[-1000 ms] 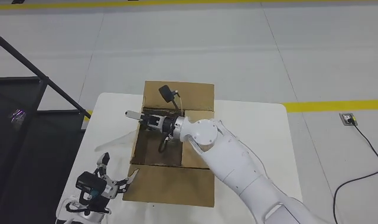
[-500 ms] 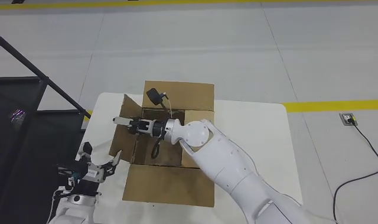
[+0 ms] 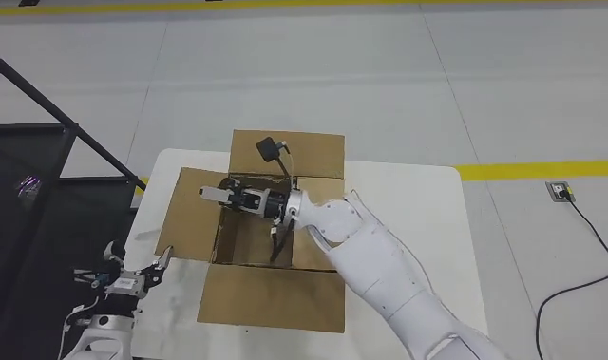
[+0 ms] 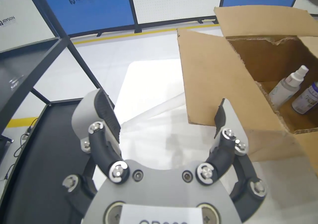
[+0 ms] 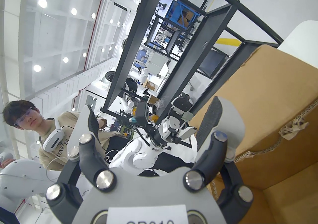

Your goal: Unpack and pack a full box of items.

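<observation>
The right gripper (image 3: 207,195) sits left of centre in the top view, above the inner edge of the left flap (image 3: 185,213) of the cardboard box (image 3: 271,298). Its own wrist view shows the right gripper (image 5: 154,123) with its two fingers (image 5: 211,120) spread wide and nothing between them. One finger stands just beside the brown flap (image 5: 260,100); whether it touches the cardboard is hard to tell from this angle.

The left gripper (image 3: 136,263) is at the lower left of the top view, over the left edge of the white table (image 3: 408,227) and at the near corner of the left flap of the box, which lies to its right. In its wrist view the left gripper (image 4: 164,113) is likewise spread wide and holds nothing, its ribbed pads (image 4: 106,110) facing each other over bare table.

The box stands in the middle of the table with its flaps folded out: one toward the top of the frame, one to the left, one toward the bottom. The left wrist view looks into the open box (image 4: 216,80). A clear spray bottle (image 4: 288,85) with a white nozzle leans inside, and just beside it is a second bottle (image 4: 306,97) with what seems a dark cap
</observation>
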Robot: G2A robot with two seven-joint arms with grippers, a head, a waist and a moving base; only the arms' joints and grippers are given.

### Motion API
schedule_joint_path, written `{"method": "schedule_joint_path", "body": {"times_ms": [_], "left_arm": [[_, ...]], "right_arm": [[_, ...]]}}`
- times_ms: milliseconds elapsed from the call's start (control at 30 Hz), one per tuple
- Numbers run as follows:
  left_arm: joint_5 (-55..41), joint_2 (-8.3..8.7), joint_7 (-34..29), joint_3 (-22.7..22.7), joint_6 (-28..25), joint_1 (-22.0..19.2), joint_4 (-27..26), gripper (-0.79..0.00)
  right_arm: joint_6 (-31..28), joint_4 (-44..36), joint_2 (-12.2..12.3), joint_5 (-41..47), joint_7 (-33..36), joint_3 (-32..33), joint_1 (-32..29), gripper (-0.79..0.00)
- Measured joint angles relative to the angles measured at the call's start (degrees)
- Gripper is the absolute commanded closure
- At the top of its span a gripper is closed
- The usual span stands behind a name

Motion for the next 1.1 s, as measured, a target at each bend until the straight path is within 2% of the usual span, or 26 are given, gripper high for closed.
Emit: {"method": "schedule_joint_path", "body": {"times_ms": [67, 133, 300, 667, 933, 1100], "left_arm": [[0.69, 0.05, -0.61, 0.37, -0.54, -0.82, 1.69, -0.785], [1.18, 0.10, -1.04, 0.74, -1.06, -1.83, 3.32, -0.785], [2.00, 0.18, -1.76, 1.55, -2.16, -3.72, 6.04, -0.785], [4.03, 0.24, -2.00, 3.01, -2.94, -4.64, 7.32, -0.785], [3.51, 0.35, -0.08, 1.07, -1.92, -2.56, 2.08, -0.785], [3.30, 0.47, 0.96, -1.79, -1.06, 0.27, -5.95, -0.785]], "right_arm": [[3.20, -5.95, 1.44, -4.85, -3.16, 2.45, -3.49, -0.785], [4.00, -9.51, 1.66, -6.50, -3.77, 2.87, -4.62, -0.785], [3.62, -6.58, 1.59, -5.46, -3.55, 2.70, -3.74, -0.785], [2.92, -9.67, 2.46, -6.90, -4.05, 4.35, -6.47, -0.785], [1.57, -13.58, 3.90, -9.31, -4.56, 7.47, -9.59, -0.785], [0.97, -17.63, 5.25, -10.93, -5.07, 10.80, -13.14, -0.785]]}}
